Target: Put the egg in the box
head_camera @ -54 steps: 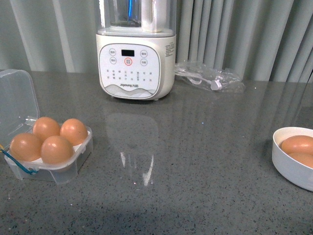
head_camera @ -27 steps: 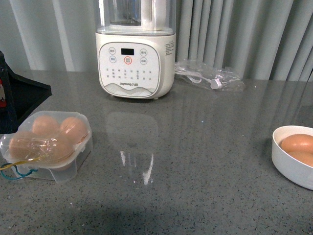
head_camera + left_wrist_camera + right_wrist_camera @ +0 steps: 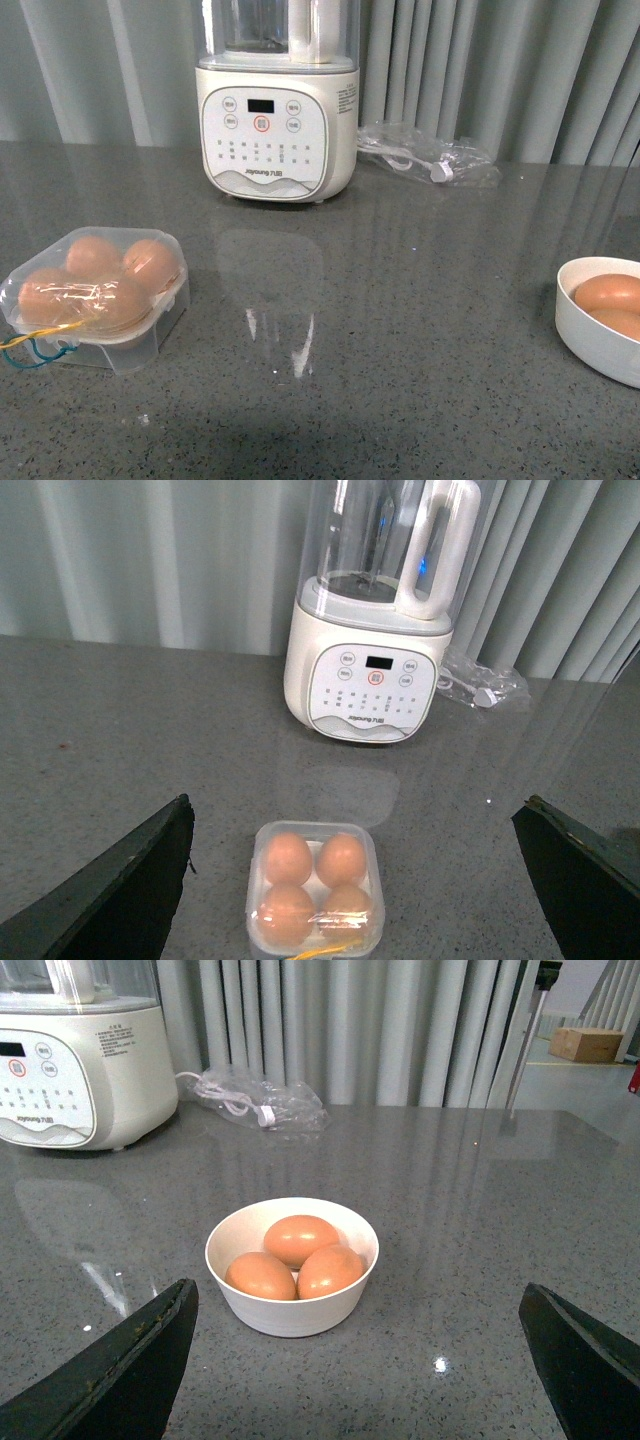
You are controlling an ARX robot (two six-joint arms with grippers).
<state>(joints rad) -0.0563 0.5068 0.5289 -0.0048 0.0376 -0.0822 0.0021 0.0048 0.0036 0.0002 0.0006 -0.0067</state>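
Below the wide-open left gripper (image 3: 350,880), the box (image 3: 313,888) sits closed.

Setting: kitchen-style worktop, possibly a staged one.

- Worktop (image 3: 420,330): grey speckled stone-look surface, glossy, filling the lower frame of the front view.
- Appliance (image 3: 277,120): cream countertop blender or soy-milk maker with touch panel and clear jug, upper centre.
- Power cord in clear plastic bag (image 3: 430,158): right of the appliance, by the backdrop.
- Egg box (image 3: 95,300): clear, lid shut, four brown eggs, lower left.
- White bowl (image 3: 600,320): more eggs, right edge.
- Backdrop: pale pleated curtain (image 3: 500,70) across the top.
- Cardboard carton on a shelf (image 3: 590,1043): upper right of the right wrist view.
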